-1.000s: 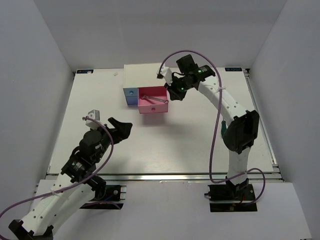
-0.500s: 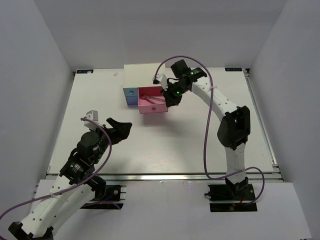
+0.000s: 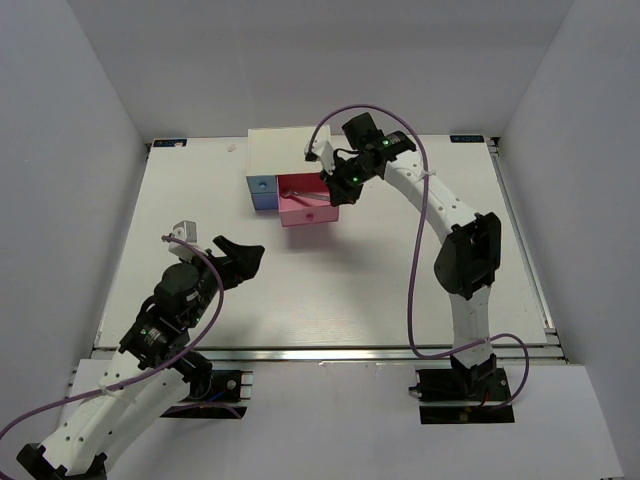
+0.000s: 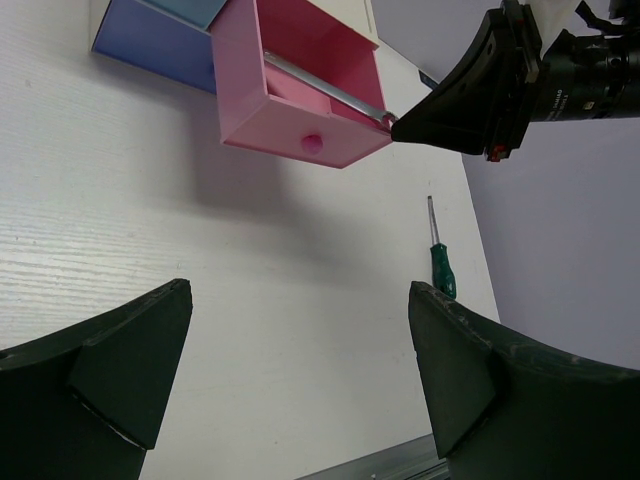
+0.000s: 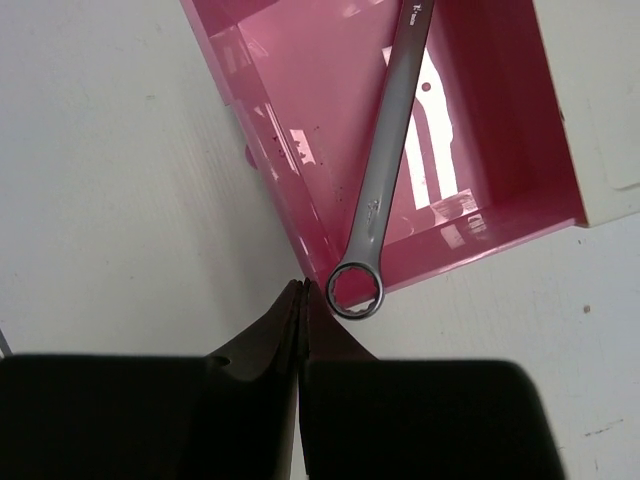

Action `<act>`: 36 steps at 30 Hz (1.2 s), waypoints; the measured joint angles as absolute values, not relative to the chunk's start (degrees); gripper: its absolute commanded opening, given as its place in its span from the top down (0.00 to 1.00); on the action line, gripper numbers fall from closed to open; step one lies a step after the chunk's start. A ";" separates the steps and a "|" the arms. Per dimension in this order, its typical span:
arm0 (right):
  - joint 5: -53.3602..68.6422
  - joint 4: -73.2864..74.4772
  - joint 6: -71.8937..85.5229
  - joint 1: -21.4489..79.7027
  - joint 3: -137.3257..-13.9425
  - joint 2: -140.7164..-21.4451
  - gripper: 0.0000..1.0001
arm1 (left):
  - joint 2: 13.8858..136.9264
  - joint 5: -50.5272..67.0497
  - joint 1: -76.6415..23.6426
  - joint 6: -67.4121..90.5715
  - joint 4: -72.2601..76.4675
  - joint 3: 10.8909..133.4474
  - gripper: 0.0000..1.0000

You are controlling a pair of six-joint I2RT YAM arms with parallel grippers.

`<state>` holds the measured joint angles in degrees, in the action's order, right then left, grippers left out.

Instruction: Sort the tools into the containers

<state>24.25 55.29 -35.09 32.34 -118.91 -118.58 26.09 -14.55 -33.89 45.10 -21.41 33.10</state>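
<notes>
The white cabinet (image 3: 283,152) is seen at the far side of the table (image 3: 400,270), slightly left of centre. Its pink drawer (image 3: 300,208) is pulled out towards the near side, with the light blue drawer (image 3: 261,187) shut just to its left. A periwinkle drawer front (image 4: 160,45) is seen below that one in the left wrist view.

The silver wrench (image 5: 386,165) is laid diagonally inside the pink drawer. Its ring end (image 5: 355,290) is propped on the rim at the drawer's near right corner and juts slightly past it.

The right gripper (image 5: 302,292) is held low at that corner. Its fingers are pressed together with nothing between them, and the tip is placed just beside the ring end. Whether the two touch cannot be told.

The green-handled screwdriver (image 4: 441,268) is seen lying on the table, nearer than the drawer and to its right, well apart from both grippers.

The left gripper (image 4: 298,300) is held over the near left part of the table, its fingers (image 4: 120,365) spread wide and nothing gripped. It is pointed towards the cabinet but kept well apart from it.
</notes>
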 measured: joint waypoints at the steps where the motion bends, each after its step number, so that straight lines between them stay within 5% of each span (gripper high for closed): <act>1: 24.21 55.07 -35.07 32.32 -118.37 -118.17 1.00 | 26.09 -14.52 -33.89 45.12 -21.41 33.10 0.02; 10: 21.54 52.56 -34.87 32.32 -118.04 -117.47 0.99 | 26.26 -14.46 -33.89 45.25 -21.65 33.10 0.02; 19: 17.45 49.95 -33.63 32.27 -118.04 -117.47 0.86 | 25.85 -14.44 -33.89 45.50 -21.93 33.10 0.02; 25: 15.35 48.88 -33.23 32.25 -117.93 -117.47 0.67 | 25.85 -14.44 -33.89 45.50 -22.24 33.10 0.02; 36: 15.22 46.39 -33.12 32.36 -113.60 -116.92 0.65 | 25.82 -14.41 -33.89 45.50 -22.22 33.10 0.02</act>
<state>15.22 46.39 -33.12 32.36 -113.60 -116.92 25.82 -14.41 -33.89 45.50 -22.22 33.10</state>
